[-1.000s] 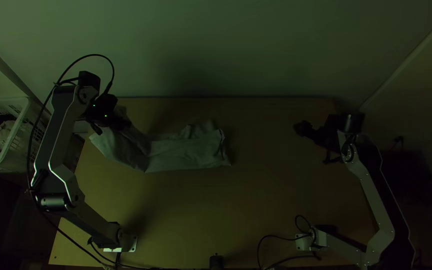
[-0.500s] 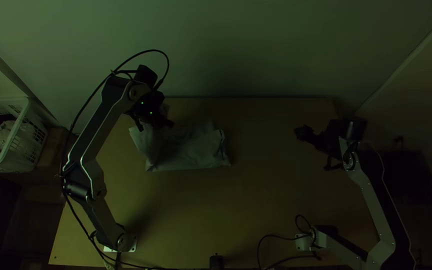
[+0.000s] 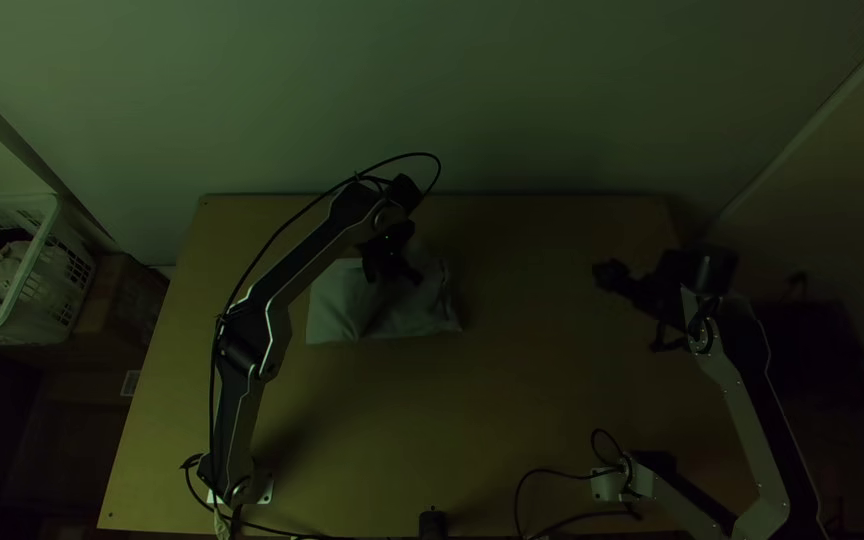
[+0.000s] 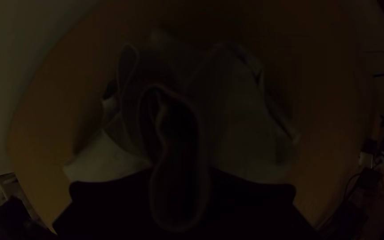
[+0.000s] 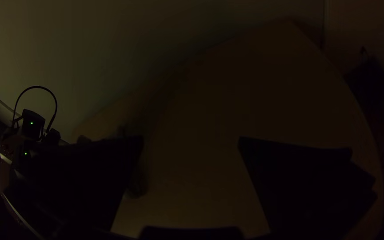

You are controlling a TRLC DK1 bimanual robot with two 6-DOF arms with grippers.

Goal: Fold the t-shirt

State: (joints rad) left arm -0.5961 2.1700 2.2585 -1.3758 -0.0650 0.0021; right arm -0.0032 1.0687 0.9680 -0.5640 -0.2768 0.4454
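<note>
Room: a robot workstation, lab-like; whether within a home, cannot tell
Table: light wooden tabletop (image 3: 492, 410), dimly lit
Arms: left arm (image 3: 302, 265) based at seven o'clock, right arm (image 3: 742, 420) at five
Cable: black, loose (image 3: 552, 472), five o'clock
Wall: plain, pale (image 3: 552, 100), twelve o'clock
Laundry basket: white plastic (image 3: 44, 300), nine o'clock

Three views, one desk (image 3: 532, 400)
The top view looks steeply down from high above; the left wrist view, close in, shares its t-shirt (image 3: 332, 310); the right wrist view faces the desk's far edge and wall (image 3: 532, 90), sharing the left arm (image 3: 310, 264).
</note>
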